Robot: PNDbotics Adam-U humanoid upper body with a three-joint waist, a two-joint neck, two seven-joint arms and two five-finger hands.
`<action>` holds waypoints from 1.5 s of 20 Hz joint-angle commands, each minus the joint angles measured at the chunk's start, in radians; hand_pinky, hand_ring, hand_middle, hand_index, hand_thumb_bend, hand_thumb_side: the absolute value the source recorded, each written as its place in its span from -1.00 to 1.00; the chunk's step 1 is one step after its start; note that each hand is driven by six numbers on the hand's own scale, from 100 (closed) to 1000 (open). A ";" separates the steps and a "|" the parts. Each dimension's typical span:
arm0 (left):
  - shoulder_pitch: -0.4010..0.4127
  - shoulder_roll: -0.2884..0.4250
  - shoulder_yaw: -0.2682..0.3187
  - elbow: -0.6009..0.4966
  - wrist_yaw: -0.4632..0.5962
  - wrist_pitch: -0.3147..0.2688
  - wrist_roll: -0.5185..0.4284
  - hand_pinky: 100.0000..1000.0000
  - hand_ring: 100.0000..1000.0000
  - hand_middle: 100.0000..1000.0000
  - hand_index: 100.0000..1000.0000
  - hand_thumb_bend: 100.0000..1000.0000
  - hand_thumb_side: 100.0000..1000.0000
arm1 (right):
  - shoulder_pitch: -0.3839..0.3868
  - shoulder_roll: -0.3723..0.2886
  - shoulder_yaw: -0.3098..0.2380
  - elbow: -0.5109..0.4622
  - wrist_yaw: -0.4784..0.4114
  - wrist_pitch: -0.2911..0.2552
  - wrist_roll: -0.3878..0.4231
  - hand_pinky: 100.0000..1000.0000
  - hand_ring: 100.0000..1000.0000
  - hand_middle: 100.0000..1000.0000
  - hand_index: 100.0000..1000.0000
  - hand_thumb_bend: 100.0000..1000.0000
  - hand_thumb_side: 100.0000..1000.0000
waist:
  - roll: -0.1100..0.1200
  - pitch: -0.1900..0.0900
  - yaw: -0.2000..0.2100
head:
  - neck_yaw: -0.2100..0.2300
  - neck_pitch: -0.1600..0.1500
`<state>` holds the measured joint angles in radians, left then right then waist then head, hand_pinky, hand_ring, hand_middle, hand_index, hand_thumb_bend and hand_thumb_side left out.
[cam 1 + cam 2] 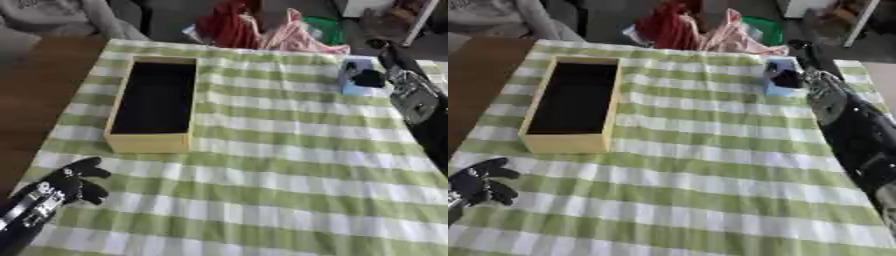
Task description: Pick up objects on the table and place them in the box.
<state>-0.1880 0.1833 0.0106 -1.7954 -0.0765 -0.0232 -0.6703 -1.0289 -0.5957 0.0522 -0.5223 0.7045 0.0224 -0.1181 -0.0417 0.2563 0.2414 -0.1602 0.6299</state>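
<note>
while apparently next to right hand [371,78], pale blue object [352,88] far to the right of box [150,141]

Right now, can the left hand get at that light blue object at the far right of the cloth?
Probably not. The left hand rests near the lower left corner, the whole cloth away from the light blue object, and the right hand is already at it.

Right hand at a pale blue object, far right.
The right hand [787,76] holds its dark fingers open at the pale blue object [779,87] on the green-checked cloth [710,165]; the box [566,142] stands well apart.
</note>
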 commanded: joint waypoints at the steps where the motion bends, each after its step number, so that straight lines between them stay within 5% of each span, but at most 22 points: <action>1: -0.010 0.002 0.002 -0.024 -0.001 0.000 -0.002 0.30 0.32 0.50 0.91 -1.00 0.79 | -0.017 -0.010 -0.038 -0.010 0.064 0.008 0.008 0.55 0.91 0.71 0.89 -0.68 -0.35 | 0.004 -0.015 0.000 | -0.003 -0.011; 9: -0.007 0.005 0.003 -0.021 0.002 0.004 -0.003 0.30 0.32 0.51 0.91 -1.00 0.79 | -0.039 -0.005 -0.106 -0.071 0.181 0.005 0.017 0.52 0.90 0.70 0.88 -0.68 -0.34 | -0.001 -0.032 -0.010 | -0.004 -0.008; 15: -0.006 0.008 0.003 -0.019 0.005 0.006 -0.004 0.30 0.33 0.51 0.91 -1.00 0.79 | -0.040 -0.008 -0.097 -0.085 0.203 -0.012 0.084 0.50 0.92 0.74 0.89 -0.25 -0.39 | -0.004 -0.042 -0.013 | -0.003 -0.010; 19: -0.007 0.008 0.003 -0.019 0.005 0.006 -0.004 0.30 0.33 0.51 0.91 -1.00 0.79 | -0.040 -0.008 -0.091 -0.071 0.229 -0.014 0.155 0.52 0.95 0.78 0.91 -0.20 -0.42 | -0.005 -0.043 -0.013 | -0.006 -0.012; 24: -0.008 0.008 0.003 -0.020 0.004 0.006 -0.005 0.30 0.33 0.51 0.91 -1.00 0.79 | -0.037 -0.011 -0.106 -0.078 0.269 0.025 0.219 0.52 0.94 0.77 0.91 -0.22 -0.41 | -0.004 -0.037 -0.009 | -0.007 -0.015; 30: -0.009 0.006 0.003 -0.021 0.002 0.004 -0.006 0.31 0.33 0.51 0.91 -1.00 0.80 | -0.029 -0.008 -0.119 -0.070 0.299 0.103 0.159 0.48 0.90 0.74 0.89 -0.29 -0.36 | -0.002 -0.028 -0.007 | -0.010 -0.018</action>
<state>-0.1874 0.1832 0.0106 -1.7954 -0.0750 -0.0184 -0.6747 -1.0420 -0.5765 -0.0581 -0.5847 0.9862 0.1086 0.0555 -0.0478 0.2438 0.2340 -0.1662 0.6222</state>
